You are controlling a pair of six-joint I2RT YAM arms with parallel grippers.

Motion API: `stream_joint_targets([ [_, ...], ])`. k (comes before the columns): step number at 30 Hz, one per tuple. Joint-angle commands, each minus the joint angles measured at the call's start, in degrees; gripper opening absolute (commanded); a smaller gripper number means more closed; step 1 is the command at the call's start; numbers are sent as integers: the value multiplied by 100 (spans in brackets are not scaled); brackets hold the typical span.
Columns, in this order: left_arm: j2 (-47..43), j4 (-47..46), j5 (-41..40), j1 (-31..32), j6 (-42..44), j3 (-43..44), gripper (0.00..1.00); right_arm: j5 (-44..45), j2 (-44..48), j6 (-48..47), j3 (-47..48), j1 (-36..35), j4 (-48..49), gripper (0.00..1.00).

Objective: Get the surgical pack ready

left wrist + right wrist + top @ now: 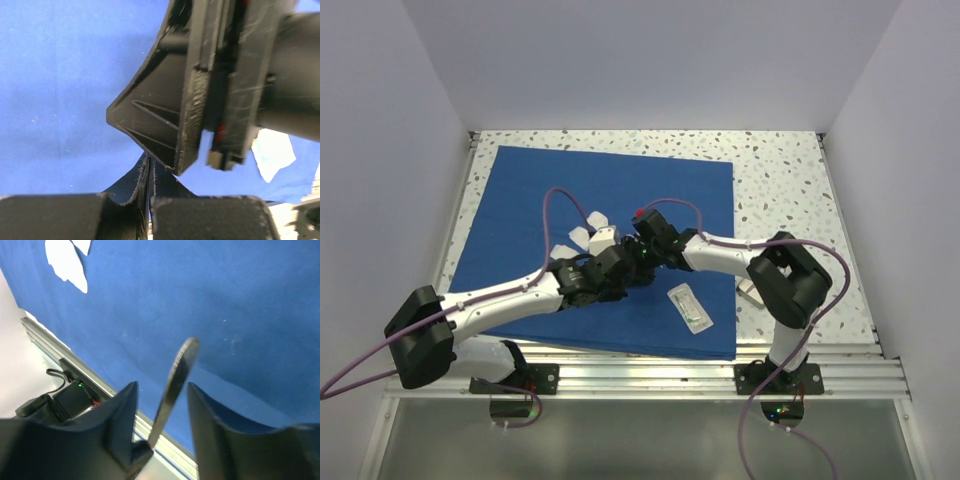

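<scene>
The royal-blue drape [540,200] lies flat across the table. Above its middle both grippers meet. My left gripper [149,162] [620,266] is shut, and a thin steel instrument [175,377] rises from its tip. That blade stands between the fingers of my right gripper [162,385] [640,254], which is open, with a gap on each side of the steel. The right gripper's black body [225,85] fills the upper right of the left wrist view. White gauze squares [590,230] [272,152] [67,262] lie on the drape just beyond the grippers. A clear packet [690,308] lies on the drape near its front edge.
A sliver of the silver tray [748,290] shows behind the right arm's elbow, off the drape's right edge. Speckled tabletop [780,190] lies to the right and behind. An aluminium rail [650,372] [75,367] runs along the near edge. White walls enclose three sides.
</scene>
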State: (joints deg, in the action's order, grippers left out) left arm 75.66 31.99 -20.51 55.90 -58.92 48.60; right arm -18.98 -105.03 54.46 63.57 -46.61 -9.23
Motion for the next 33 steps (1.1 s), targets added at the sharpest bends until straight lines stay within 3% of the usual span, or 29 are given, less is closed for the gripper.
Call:
stream_joint_targets([
  [1, -305, -447, 21, 0, 161, -70, 0, 44, -17, 188, 156, -67, 299, 45],
  [3, -350, -535, 65, 0, 257, -105, 0, -26, -8, 267, 86, -68, 544, 31],
  [5, -403, -544, 65, -9, 371, -105, 0, -62, 0, 320, 33, -68, 607, 10],
  [7, -455, -571, 135, -26, 503, -96, 0, -36, 105, 303, -28, -68, 581, 0],
  [8, -482, -606, 179, -44, 669, -88, 0, 69, 167, 294, -55, -50, 537, 0],
  [10, -666, -597, 171, -96, 723, -87, 22, 280, 333, 136, -143, 11, 248, 0],
  [11, -771, -615, 153, -132, 793, -140, 43, 516, 535, 40, -195, 133, 90, 0],
  [13, -1078, -729, 231, -298, 881, -210, 64, 658, 825, -198, -485, 536, -323, 0],
  [14, -1166, -842, 389, -386, 986, -271, 67, 755, 1183, -346, -625, 730, -577, 0],
  [22, -808, -1142, 943, -879, 1365, -97, 68, 2310, 2838, -1648, -996, 2593, -2661, 0],
  [28, -70, -1213, 1181, -949, 1277, 245, 68, 4600, 2866, -1869, -548, 2920, -4032, 0],
  [33, 396, -1046, 1164, -1028, 1067, 527, 65, 4903, 2655, -1816, -934, 3508, -3902, 0],
])
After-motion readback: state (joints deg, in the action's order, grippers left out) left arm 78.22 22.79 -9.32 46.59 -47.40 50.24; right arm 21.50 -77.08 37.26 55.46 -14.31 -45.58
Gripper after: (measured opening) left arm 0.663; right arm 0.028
